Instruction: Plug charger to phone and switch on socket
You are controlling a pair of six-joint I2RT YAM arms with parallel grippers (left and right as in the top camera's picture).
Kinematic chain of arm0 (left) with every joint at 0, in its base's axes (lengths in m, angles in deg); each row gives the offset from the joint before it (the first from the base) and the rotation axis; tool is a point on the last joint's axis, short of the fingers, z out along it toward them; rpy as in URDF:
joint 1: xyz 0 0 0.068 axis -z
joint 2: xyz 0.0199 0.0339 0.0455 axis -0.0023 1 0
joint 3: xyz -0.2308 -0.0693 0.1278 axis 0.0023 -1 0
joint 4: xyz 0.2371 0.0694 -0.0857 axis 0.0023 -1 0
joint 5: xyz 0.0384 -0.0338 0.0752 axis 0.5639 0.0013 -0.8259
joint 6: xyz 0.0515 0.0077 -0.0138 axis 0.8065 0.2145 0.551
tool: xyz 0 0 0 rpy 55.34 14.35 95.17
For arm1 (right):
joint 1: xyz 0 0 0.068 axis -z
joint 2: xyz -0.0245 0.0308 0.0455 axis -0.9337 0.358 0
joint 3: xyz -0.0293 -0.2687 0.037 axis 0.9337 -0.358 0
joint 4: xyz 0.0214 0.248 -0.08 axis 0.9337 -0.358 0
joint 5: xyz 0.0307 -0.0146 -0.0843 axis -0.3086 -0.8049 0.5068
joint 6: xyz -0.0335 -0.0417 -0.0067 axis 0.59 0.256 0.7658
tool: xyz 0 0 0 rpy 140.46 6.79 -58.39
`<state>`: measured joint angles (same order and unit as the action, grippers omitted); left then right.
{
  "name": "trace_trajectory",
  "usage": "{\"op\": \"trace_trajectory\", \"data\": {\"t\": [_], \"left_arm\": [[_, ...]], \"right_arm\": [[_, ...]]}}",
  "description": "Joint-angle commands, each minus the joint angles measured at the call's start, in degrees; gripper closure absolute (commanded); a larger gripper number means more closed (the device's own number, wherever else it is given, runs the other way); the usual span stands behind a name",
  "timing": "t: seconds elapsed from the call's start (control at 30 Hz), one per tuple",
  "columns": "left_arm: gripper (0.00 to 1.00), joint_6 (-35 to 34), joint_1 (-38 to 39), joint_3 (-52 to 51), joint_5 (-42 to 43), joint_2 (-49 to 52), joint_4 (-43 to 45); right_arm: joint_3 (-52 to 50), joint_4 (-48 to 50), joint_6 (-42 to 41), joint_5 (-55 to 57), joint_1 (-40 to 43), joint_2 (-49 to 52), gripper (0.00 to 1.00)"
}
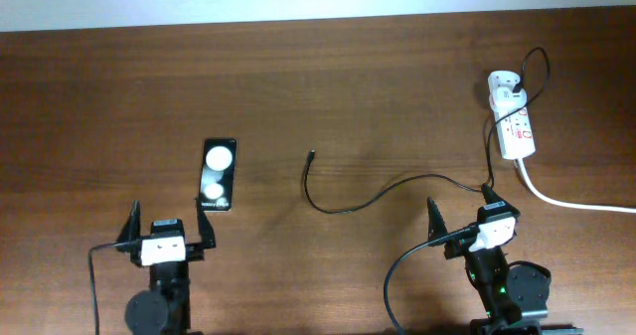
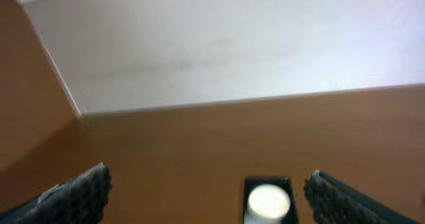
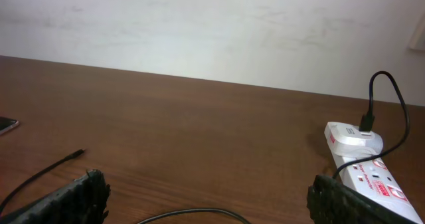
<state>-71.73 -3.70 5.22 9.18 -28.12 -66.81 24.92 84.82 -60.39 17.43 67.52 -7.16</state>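
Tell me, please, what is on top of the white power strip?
A white plug adapter sits on the far end of the power strip, a thin black cable leaving it. The outlet beneath is covered.

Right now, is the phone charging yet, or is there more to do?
Done: the charger's adapter sits in the socket. In hand: nothing; the left tool and right tool hang open, empty. Left: the cable tip lies apart from the phone, so plugging it in and switching on remain.
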Motion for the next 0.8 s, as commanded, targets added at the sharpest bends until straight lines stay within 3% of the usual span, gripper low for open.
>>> {"op": "trace_trajectory", "data": {"t": [0.0, 0.07, 0.2, 0.27, 0.33, 0.43, 0.63, 0.77], "left_arm": [[0.01, 0.7, -0.2, 0.0, 12.9, -0.5, 4.9], [0.01, 0.7, -0.2, 0.5, 21.1, -0.5, 8.9], [0.01, 0.0, -0.2, 9.3, 21.8, 3.4, 8.6], [0.01, 0.0, -0.2, 15.7, 21.8, 12.2, 6.0], [0.01, 0.0, -0.2, 26.8, 23.5, 28.1, 1.9], [0.01, 0.1, -0.2, 45.0, 23.5, 48.6, -9.4], [0.01, 0.1, -0.2, 82.5, 21.7, 84.6, -47.6], [0.01, -0.8, -0.2, 83.1, 23.9, 99.9, -53.7]], "right_arm": [[-0.4, -0.2, 0.3, 0.3, -0.5, -0.4, 0.01], [-0.4, -0.2, 0.4, 0.3, -0.5, -0.4, 0.01], [-0.4, -0.2, 0.4, 0.3, -0.5, -0.4, 0.01], [-0.4, -0.2, 0.4, 0.3, -0.5, -0.4, 0.01], [-0.4, -0.2, 0.4, 0.3, -0.5, -0.4, 0.01], [-0.4, -0.2, 0.4, 0.3, -0.5, -0.4, 0.01], [-0.4, -0.2, 0.3, 0.3, -0.5, -0.4, 0.01], [-0.4, -0.2, 0.3, 0.3, -0.5, -0.4, 0.01]]}}
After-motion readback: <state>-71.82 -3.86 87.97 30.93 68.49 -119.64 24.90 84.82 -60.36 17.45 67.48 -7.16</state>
